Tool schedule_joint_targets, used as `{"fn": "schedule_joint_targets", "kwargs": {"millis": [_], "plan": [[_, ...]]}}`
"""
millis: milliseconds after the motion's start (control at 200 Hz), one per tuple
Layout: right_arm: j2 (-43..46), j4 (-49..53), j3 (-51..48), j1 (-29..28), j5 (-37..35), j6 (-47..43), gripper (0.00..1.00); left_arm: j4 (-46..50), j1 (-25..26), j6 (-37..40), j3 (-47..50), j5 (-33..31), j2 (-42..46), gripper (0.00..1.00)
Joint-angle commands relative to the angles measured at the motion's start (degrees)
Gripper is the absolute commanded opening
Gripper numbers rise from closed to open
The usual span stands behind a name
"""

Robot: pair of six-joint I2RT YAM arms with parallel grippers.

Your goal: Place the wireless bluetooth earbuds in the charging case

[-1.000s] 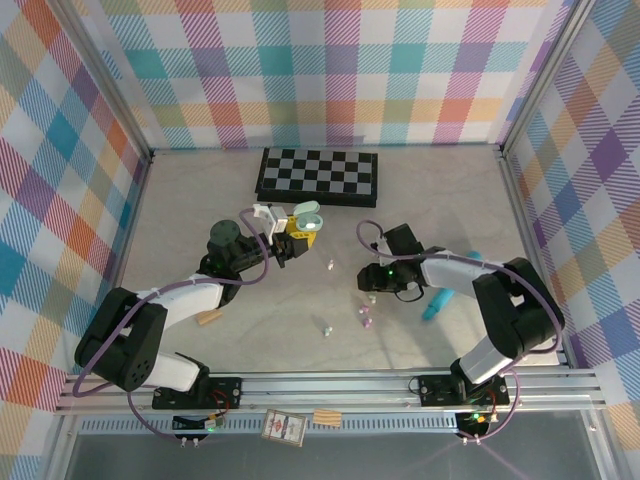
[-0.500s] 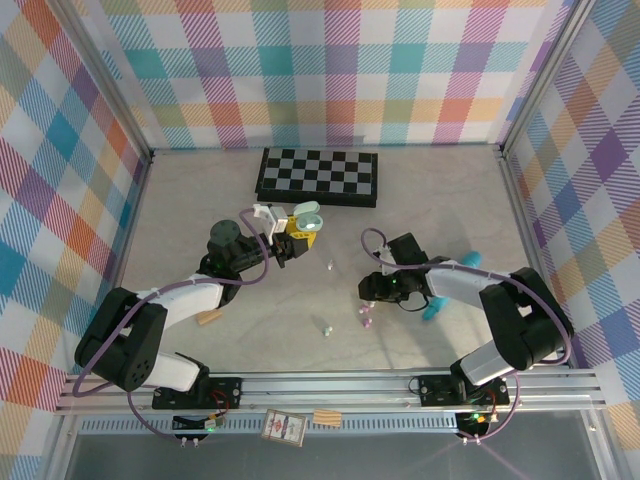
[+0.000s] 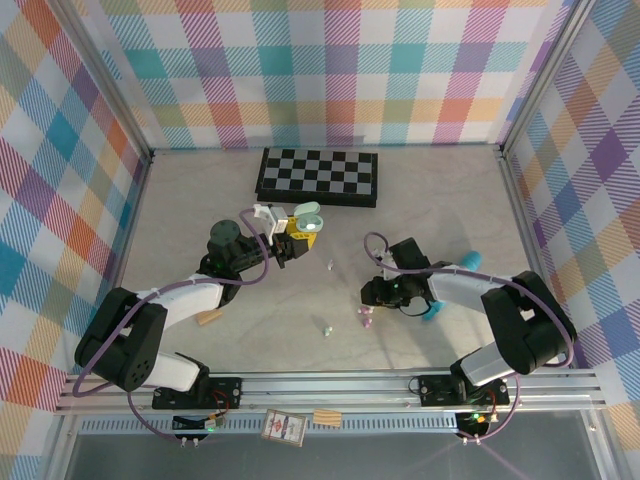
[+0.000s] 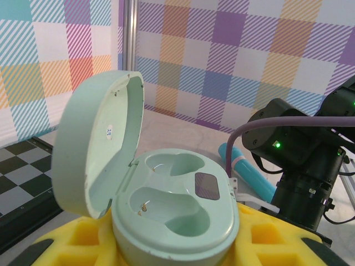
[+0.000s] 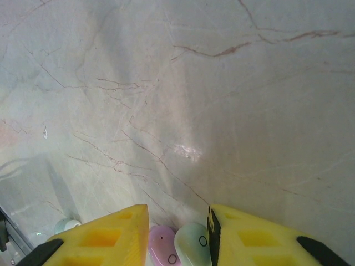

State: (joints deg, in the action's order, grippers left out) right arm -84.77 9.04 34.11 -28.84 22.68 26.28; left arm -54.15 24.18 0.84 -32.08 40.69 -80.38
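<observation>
Marbled grey tabletop (image 5: 233,100) spreads under my right pincer (image 5: 177,210), with plaid walls all round. Two of the earbuds lie right in the gap between its yellow fingers (image 5: 105,241): a pink earbud (image 5: 162,247) and, touching it, a pale green earbud (image 5: 191,244). That pincer stands parted around the pair; whether either pad presses on them I cannot tell. Just outside one finger sits another pale earbud (image 5: 66,225), and farther ahead on the same side lies one more speck of a bud (image 5: 45,132) (too small for me to make out its colour).

Well apart from that pincer, across the table, the charging case (image 4: 175,219) is clamped in my left pincer (image 3: 296,232). It is mint green and seated between the yellow pads (image 4: 272,235), with its lid (image 4: 100,149) swung up and its two wells open to view. Past the case I see my black right arm (image 4: 299,155), and beside it a teal stick (image 4: 247,174) lying on the table. Beyond both pincers, by the back wall, lies a chessboard (image 3: 318,175). A tan block (image 3: 208,318) rests beside my left arm, well behind its pincer
</observation>
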Motion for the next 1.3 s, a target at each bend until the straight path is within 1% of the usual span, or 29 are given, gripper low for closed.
{"fn": "schedule_joint_targets", "kwargs": {"millis": [0,30,85,190,375,450,550,770,1005,1050,1300], "plan": [[1.5,3.1,-1.8,-0.5,0.8,1.5,0.34,-1.1,-0.4,0.4,-1.8,1.4,0.7,0.28],[1.9,3.6,-1.8,-0.5,-0.2,1.8,0.34,-1.1,-0.4,0.4,-1.8,1.4,0.7,0.28],[2.9,4.4,-2.0,-0.5,-1.9,2.0,0.38,-1.0,-0.4,0.5,-1.8,1.5,0.7,0.28],[4.3,5.3,-2.4,-0.5,-3.8,2.0,0.38,-1.3,-0.4,0.4,-1.9,1.6,0.4,0.28],[2.3,1.5,-3.8,-0.5,0.2,3.0,0.38,-2.0,-0.4,0.1,-1.9,1.6,0.0,0.28],[1.9,-0.1,-4.2,-0.5,1.2,3.4,0.35,-2.0,-0.3,0.0,-1.8,1.6,0.0,0.28],[2.4,-0.3,-4.5,-0.6,2.4,3.7,0.32,-1.8,-0.3,0.0,-1.8,1.6,0.2,0.28],[4.0,-1.0,-5.5,-0.6,4.2,3.7,0.30,-2.1,-0.3,0.1,-1.8,1.6,-0.2,0.28],[3.2,-2.1,-5.9,-0.6,4.1,3.9,0.27,-2.1,-0.3,0.0,-1.6,1.6,0.1,0.28],[2.9,-1.9,-5.8,-0.6,4.0,3.6,0.25,-2.0,-0.3,0.1,-1.5,1.5,0.1,0.28],[2.5,-1.2,-5.9,-0.7,3.2,3.0,0.22,-2.0,-0.3,0.2,-1.4,1.4,0.2,0.28]]}}
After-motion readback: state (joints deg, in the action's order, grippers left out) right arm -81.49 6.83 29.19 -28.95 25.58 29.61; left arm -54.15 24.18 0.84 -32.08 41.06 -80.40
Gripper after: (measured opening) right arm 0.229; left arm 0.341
